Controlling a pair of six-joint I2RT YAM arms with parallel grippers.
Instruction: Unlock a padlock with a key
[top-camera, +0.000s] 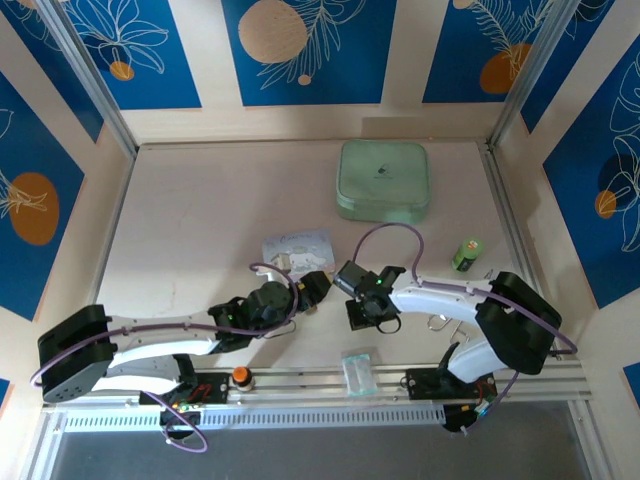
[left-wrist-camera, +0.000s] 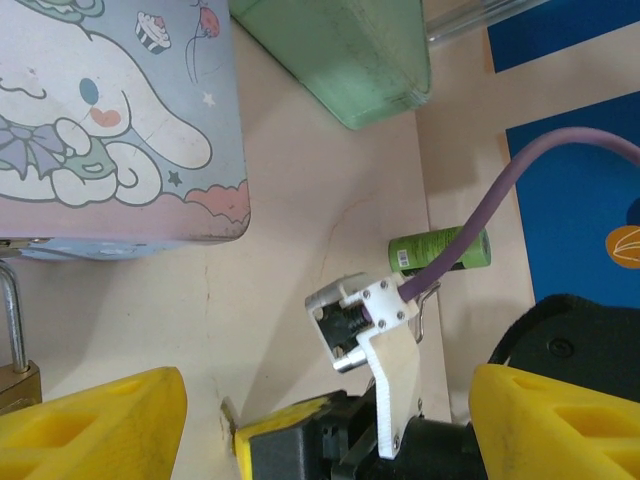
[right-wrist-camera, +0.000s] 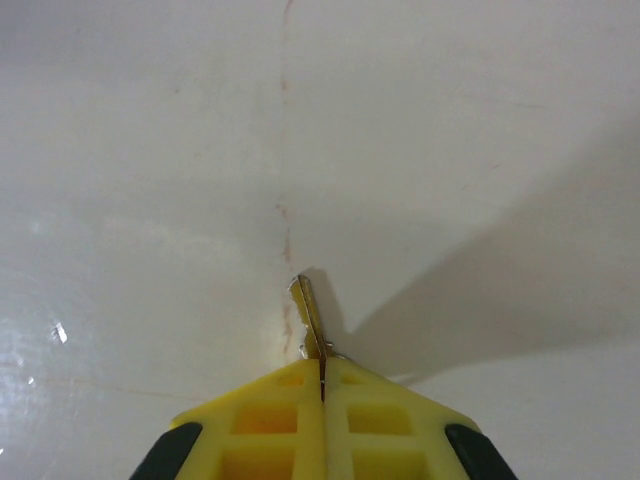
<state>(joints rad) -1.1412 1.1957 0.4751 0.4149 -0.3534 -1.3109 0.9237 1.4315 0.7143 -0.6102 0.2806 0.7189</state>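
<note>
The key (right-wrist-camera: 310, 315), a small flat silvery blade, sticks out of my right gripper (right-wrist-camera: 322, 385), which is shut on it, the tip resting on the table. The left wrist view shows that tip (left-wrist-camera: 228, 416) poking from the right gripper's yellow finger. The brass padlock (left-wrist-camera: 14, 384) with its silver shackle sits at the left edge, beside the pastel blue cartoon box (left-wrist-camera: 110, 110), outside my left gripper's near finger. My left gripper (left-wrist-camera: 330, 390) stands wide open beside the right gripper's tip. From above, the left gripper (top-camera: 314, 288) and right gripper (top-camera: 358, 308) meet near the box (top-camera: 297, 247).
A mint green case (top-camera: 383, 180) lies at the back of the table. A green cylinder (top-camera: 466, 254) stands at the right, with a bent silver wire loop (top-camera: 440, 322) near the right arm. A small clear packet (top-camera: 359, 370) lies on the front rail.
</note>
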